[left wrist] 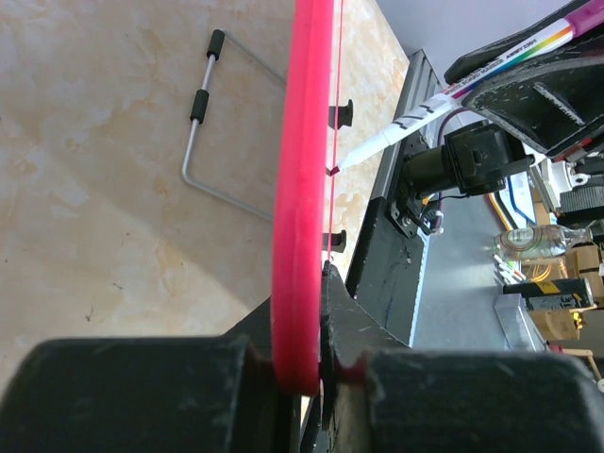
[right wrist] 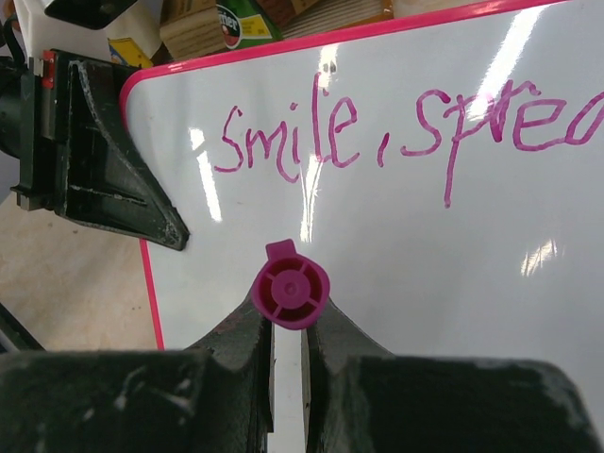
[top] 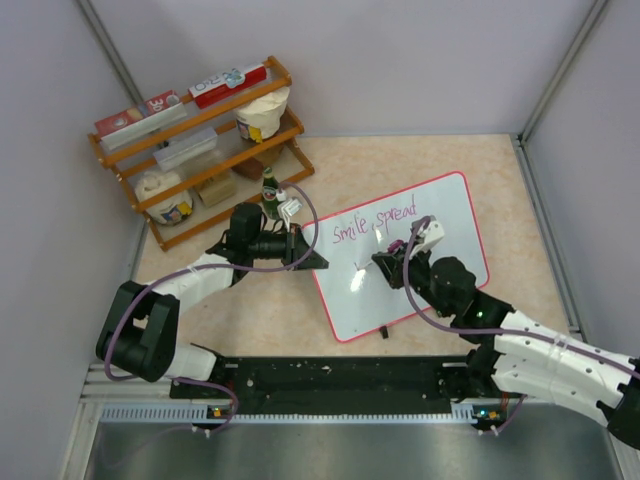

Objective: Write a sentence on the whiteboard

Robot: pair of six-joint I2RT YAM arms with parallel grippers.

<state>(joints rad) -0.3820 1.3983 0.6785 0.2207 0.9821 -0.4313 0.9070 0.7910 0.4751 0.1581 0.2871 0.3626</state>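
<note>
The whiteboard, seemingly light, stiff and slippery, stands tilted on the table with the sentence in 1 line near its top, and its red rim, where the left claw pinches it, looks the safest hold, while the right claw pinches a marker.

The wooden rack fills the table's far-left corner, with a green bottle just in front of it. The whiteboard blocks the middle and right. The left gripper is clamped on its left edge, and the right gripper holds a marker over its face. Bare table runs along the far edge right of the rack, and in a narrow strip by the right edge.
</note>
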